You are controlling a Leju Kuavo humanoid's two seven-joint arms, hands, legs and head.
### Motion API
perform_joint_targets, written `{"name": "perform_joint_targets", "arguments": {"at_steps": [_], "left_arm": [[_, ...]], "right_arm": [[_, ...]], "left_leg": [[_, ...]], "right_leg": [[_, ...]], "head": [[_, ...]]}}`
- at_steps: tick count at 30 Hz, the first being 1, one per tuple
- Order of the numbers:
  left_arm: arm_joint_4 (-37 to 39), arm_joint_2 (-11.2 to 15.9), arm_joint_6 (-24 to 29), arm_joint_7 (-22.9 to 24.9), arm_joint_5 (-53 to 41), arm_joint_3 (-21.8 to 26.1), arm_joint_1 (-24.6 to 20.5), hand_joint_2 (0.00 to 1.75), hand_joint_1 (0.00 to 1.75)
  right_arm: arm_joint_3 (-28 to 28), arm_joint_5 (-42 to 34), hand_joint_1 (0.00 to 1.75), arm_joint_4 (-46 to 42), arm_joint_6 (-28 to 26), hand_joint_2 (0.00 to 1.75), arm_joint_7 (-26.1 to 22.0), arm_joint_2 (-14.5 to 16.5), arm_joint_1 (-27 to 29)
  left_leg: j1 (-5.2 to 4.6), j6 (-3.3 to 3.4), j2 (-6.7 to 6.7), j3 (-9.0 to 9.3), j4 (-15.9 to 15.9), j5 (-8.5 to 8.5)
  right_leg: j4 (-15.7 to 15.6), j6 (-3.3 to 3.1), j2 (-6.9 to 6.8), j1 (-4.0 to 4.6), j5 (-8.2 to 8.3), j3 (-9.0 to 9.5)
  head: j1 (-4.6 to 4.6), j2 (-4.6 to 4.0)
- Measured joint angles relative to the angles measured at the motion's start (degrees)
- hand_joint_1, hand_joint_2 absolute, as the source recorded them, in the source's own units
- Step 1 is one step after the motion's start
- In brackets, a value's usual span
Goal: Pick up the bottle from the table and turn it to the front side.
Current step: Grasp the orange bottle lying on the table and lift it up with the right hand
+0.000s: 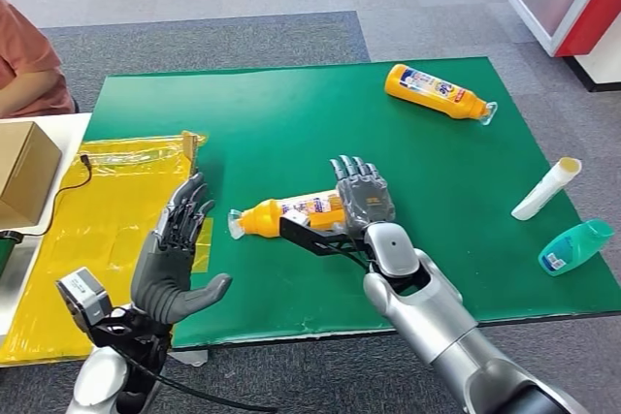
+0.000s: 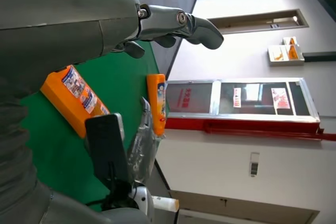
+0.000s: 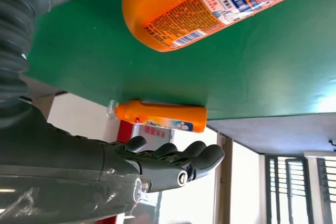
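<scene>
An orange bottle (image 1: 293, 212) with a printed label lies on its side in the middle of the green mat (image 1: 293, 123), its clear cap toward my left. My right hand (image 1: 364, 193) is at the bottle's base end, fingers stretched out straight and not closed around it. The right wrist view has that base (image 3: 206, 3) close by, with my right hand (image 3: 118, 171) extended and apart from it. My left hand (image 1: 176, 254) hovers open near the mat's left front corner, holding nothing. From the left wrist, the bottle (image 2: 75, 100) lies beyond my left hand (image 2: 79, 24).
A second orange bottle (image 1: 438, 92) lies at the mat's far side. A white tube (image 1: 545, 189) and a teal bottle (image 1: 576, 245) lie at the right edge. Yellow plastic sheeting (image 1: 95, 210) and a cardboard box (image 1: 25, 172) are on the left; a person (image 1: 29, 55) sits beyond.
</scene>
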Motion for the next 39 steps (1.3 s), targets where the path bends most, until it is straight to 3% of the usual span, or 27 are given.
{"name": "perform_joint_targets", "arguments": {"at_steps": [15,27,39], "left_arm": [[2.83,-0.48,-0.61,0.13,1.36,-1.52,-2.21,1.75,0.00],[3.48,-0.65,-0.61,0.21,1.90,-2.13,-2.43,1.75,0.00],[4.89,-1.05,-0.57,0.75,2.62,-3.25,-2.72,1.75,0.00]], "right_arm": [[1.67,4.47,0.00,15.90,-1.41,1.75,0.02,2.91,-4.70],[1.58,3.39,0.00,21.90,-2.05,1.75,-2.46,4.00,-5.64],[0.50,3.99,0.00,26.34,-2.08,1.75,-0.68,5.98,-9.84]], "left_leg": [[0.00,0.00,0.00,-0.04,0.00,0.00],[0.00,0.00,0.00,-0.06,0.00,0.01],[0.00,-0.01,0.00,-0.07,0.00,0.02]], "right_leg": [[0.00,0.01,0.00,0.00,0.02,-0.04],[0.00,0.01,0.00,0.00,0.02,-0.06],[0.00,0.01,0.00,0.00,0.03,-0.08]], "head": [[0.01,0.00],[0.00,0.00],[0.00,0.00]]}}
